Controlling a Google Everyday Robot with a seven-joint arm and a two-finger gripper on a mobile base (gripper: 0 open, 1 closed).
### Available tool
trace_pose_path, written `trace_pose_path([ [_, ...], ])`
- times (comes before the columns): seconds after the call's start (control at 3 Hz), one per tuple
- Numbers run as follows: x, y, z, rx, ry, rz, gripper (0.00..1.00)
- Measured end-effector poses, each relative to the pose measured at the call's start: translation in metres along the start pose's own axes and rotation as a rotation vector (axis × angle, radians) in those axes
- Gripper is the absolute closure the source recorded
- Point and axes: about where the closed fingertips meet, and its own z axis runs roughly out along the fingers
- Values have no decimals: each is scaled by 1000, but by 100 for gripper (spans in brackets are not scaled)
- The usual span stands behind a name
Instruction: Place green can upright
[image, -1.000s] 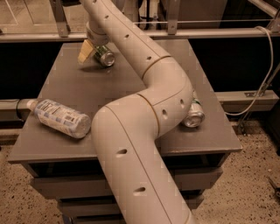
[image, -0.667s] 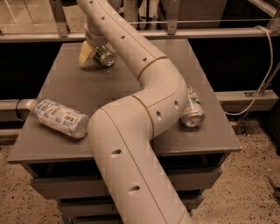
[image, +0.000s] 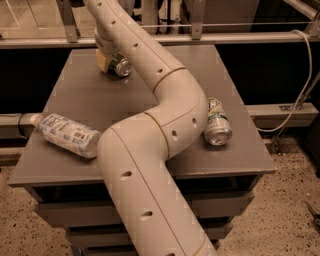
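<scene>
Upper left: my end effector (image: 112, 61) at the tipped green can (image: 122, 67), grip unclear; I should turn it base-down, gently.

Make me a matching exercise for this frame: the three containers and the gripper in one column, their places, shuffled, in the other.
Column one
1. green can
2. silver can
3. bottle
4. gripper

Column two
A. lying on the table's right side, beside the arm's elbow
B. at the arm's tip, over the far left corner
C. lying at the left edge, near the front
D. lying at the far left, silver end towards the camera

Pairs: 1-D, 2-A, 3-C, 4-B
</scene>
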Motion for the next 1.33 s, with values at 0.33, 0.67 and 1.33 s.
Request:
trace_pose_path([
  [0.33, -6, -7, -13, -7, -46, 3, 75],
  [0.67, -15, -23, -47, -25, -150, 2, 98],
  [1.33, 12, -81, -132, -121, -402, 4, 100],
])
